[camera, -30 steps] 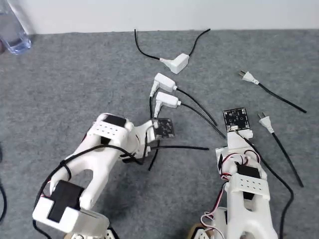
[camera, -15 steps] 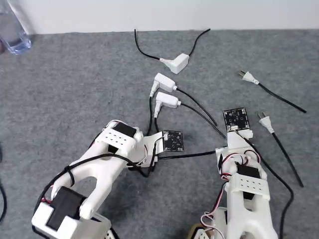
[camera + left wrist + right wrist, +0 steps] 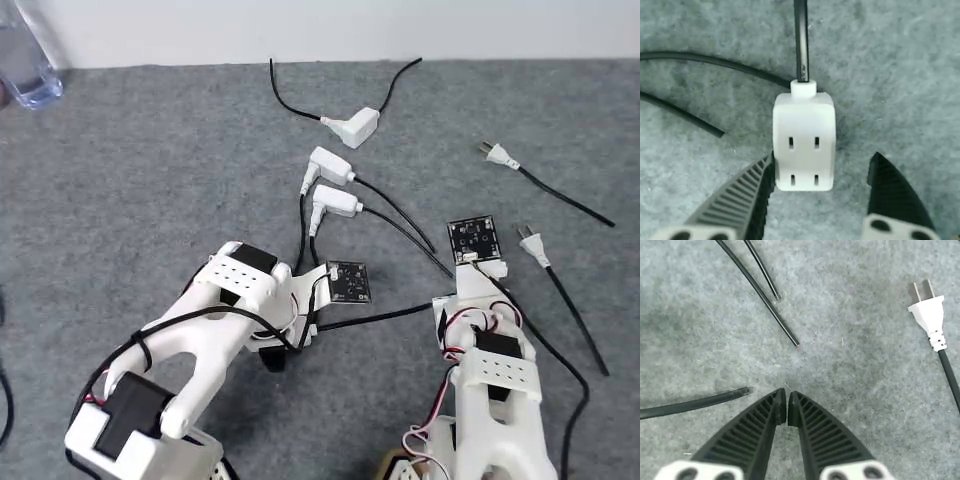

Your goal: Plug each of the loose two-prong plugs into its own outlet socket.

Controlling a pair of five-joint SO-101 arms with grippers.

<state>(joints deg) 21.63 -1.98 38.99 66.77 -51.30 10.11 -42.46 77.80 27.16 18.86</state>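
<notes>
Two slot pairs show on the white socket between the left gripper's wide-open jaws; the right gripper's jaws meet, empty.

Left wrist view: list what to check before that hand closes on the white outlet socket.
1. Left hand open: ok.
2. Outlet socket between its fingers: ok, but nearer one finger.
3. Its slots uncovered: ok.
4. Its cord leading away from the fingers: ok.
5. Right hand holding a plug: not ok, shut and empty.
6. Loose plug lying free on the carpet: ok.
</notes>
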